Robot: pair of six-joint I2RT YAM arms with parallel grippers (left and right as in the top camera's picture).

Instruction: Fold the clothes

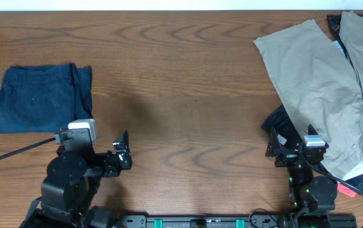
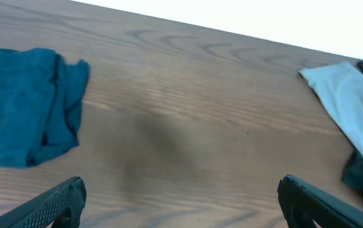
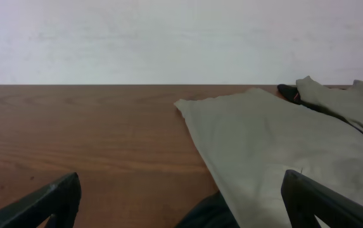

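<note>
The navy-blue shorts lie folded into a compact rectangle at the table's left; they also show at the left of the left wrist view. My left gripper is open and empty, hovering high near the front edge, to the right of and in front of the shorts. In its own view the left gripper has both fingers spread wide over bare wood. My right gripper is open and empty at the front right, beside the beige cloth. In its own view the right gripper is spread wide.
A pile of beige garments covers the right side of the table and shows in the right wrist view. A dark garment pokes out under its left edge. A black cable runs off to the front left.
</note>
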